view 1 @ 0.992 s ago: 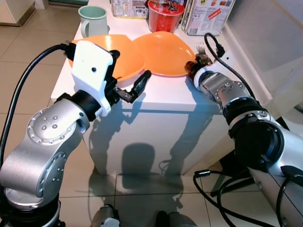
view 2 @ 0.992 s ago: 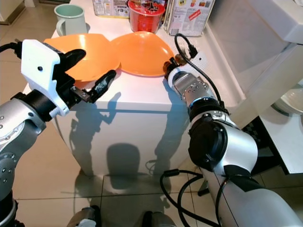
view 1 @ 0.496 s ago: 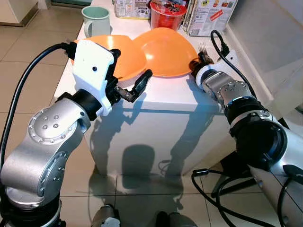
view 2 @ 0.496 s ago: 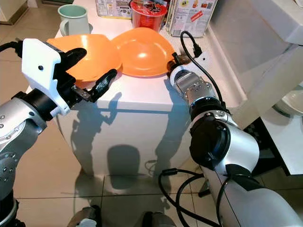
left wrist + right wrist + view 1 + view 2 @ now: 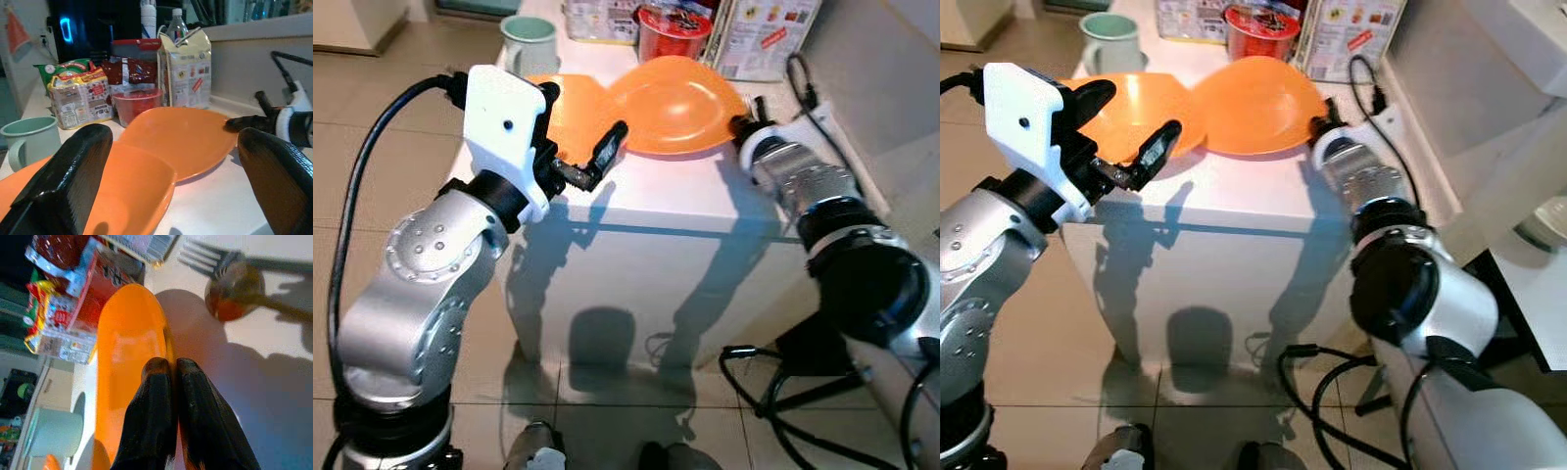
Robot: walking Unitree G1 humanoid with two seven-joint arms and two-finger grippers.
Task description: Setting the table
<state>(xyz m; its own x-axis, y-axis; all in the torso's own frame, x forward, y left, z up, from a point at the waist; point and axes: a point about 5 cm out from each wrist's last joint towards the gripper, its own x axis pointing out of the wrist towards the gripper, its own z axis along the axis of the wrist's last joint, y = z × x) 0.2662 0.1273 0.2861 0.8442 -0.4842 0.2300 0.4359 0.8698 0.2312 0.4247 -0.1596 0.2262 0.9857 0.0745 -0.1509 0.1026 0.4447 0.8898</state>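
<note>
Both right fingers (image 5: 168, 382) (seemingly pinching) orange plate (image 5: 129, 342)

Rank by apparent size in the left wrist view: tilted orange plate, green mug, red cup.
1. Tilted orange plate, clearly largest.
2. Green mug.
3. Red cup.
Mug and cup look close; the mug sits nearer the camera, so that order is unsure.

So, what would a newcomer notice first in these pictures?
Two orange plates on the white table: the right end effector is shut on the rim of the right plate and tilts it up. The left end effector hovers open over the left plate.
</note>
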